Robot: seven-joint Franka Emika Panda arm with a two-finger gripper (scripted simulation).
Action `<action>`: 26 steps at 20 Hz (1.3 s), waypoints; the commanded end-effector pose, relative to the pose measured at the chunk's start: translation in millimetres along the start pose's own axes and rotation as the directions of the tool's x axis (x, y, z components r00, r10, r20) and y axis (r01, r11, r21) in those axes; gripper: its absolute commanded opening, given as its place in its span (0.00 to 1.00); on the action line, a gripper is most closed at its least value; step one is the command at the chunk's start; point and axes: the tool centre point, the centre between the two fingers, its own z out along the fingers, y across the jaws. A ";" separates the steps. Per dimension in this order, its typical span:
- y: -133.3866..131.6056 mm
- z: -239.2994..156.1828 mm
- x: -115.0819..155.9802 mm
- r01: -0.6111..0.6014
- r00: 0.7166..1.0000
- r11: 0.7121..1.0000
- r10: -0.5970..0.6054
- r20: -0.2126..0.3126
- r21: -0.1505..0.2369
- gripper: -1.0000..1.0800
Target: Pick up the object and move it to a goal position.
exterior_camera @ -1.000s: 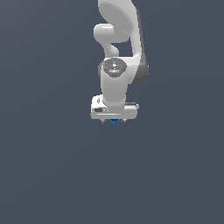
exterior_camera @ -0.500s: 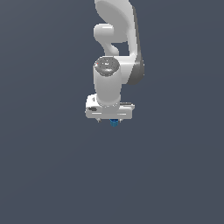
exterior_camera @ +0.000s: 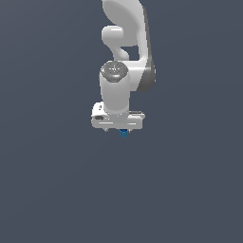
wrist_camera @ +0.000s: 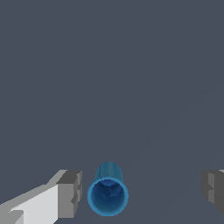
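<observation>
The white arm (exterior_camera: 124, 71) hangs over a plain grey-blue ground, wrist pointing down. Its pincer (wrist_camera: 142, 192) stands apart, the two fingers well separated. The small blue cup-like object (wrist_camera: 107, 193) sits between them, just beside one finger (wrist_camera: 70, 193), apart from the other, its open mouth facing the wrist camera.

Object (wrist_camera: 107, 195) between end effector (wrist_camera: 142, 190) fingers

White arm (exterior_camera: 124, 57) with a dark grey joint band and grey cap; white gripper (wrist_camera: 141, 192) with grey finger pads (wrist_camera: 71, 193); bright-blue cup-like object (wrist_camera: 107, 195), darker blue within; uniform slate-grey background (exterior_camera: 47, 180), unpatterned.
</observation>
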 end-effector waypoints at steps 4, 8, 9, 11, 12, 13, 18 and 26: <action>-3.0 6.4 -5.4 -0.032 0.999 1.000 0.032 -0.003 0.000 0.96; -6.8 15.0 -13.2 -0.077 0.997 0.997 0.077 -0.007 0.000 0.96; -8.0 17.7 -15.7 -0.091 0.996 0.996 0.091 -0.008 0.000 0.96; -10.5 23.6 -21.6 -0.123 0.992 0.992 0.123 -0.011 0.001 0.96; -11.8 26.9 -24.8 -0.141 0.990 0.990 0.141 -0.012 0.001 0.96; -13.2 30.3 -28.4 -0.160 0.987 0.987 0.160 -0.014 0.001 0.96; -19.8 47.8 -48.5 -0.261 0.965 0.965 0.261 -0.023 0.004 0.96; -25.3 64.8 -71.1 -0.365 0.931 0.931 0.365 -0.033 0.008 0.96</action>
